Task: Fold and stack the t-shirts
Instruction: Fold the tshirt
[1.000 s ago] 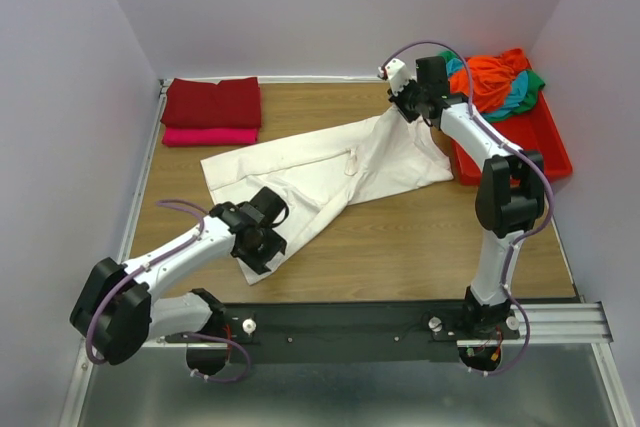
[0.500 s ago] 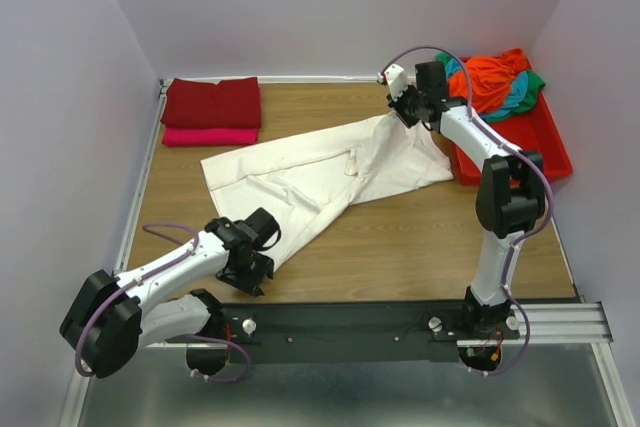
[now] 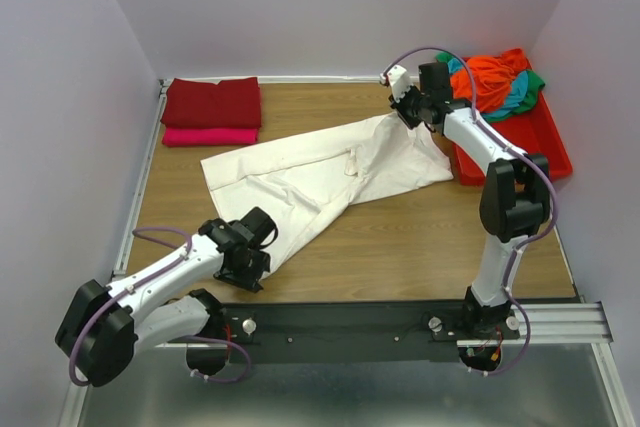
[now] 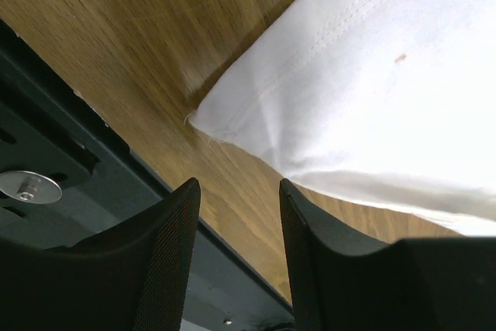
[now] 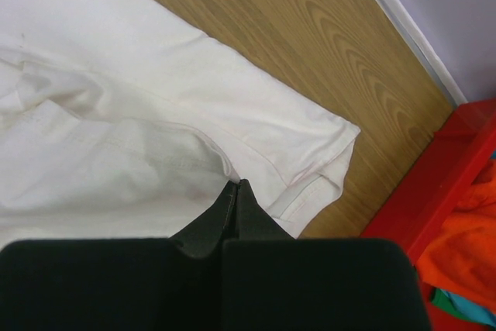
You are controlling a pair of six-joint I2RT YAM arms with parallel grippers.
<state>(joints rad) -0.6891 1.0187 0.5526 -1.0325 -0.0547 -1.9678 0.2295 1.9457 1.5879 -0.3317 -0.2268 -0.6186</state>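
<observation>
A large cream-white t-shirt (image 3: pixel 320 172) lies spread slantwise across the wooden table. My right gripper (image 3: pixel 403 107) is shut on a fold of it near the sleeve (image 5: pixel 236 184), at the shirt's far right end. My left gripper (image 3: pixel 243 267) is open at the table's near edge. The shirt's near corner (image 4: pixel 194 119) lies just beyond its fingertips (image 4: pixel 190 187), and nothing is between them. A folded dark red t-shirt (image 3: pixel 212 102) sits at the back left with a folded bright pink one (image 3: pixel 210 136) showing along its near side. Orange (image 3: pixel 495 77), teal and green t-shirts are heaped in the tray.
The red plastic tray (image 3: pixel 545 142) stands at the back right, close beside my right arm. A black mounting rail (image 3: pixel 380 322) runs along the near edge, right under the left gripper. Lilac walls close in the left, back and right sides.
My left gripper has drawn back toward the near edge, off the shirt's corner, and its jaws have narrowed slightly. The right gripper has barely moved and still pinches the cloth.
</observation>
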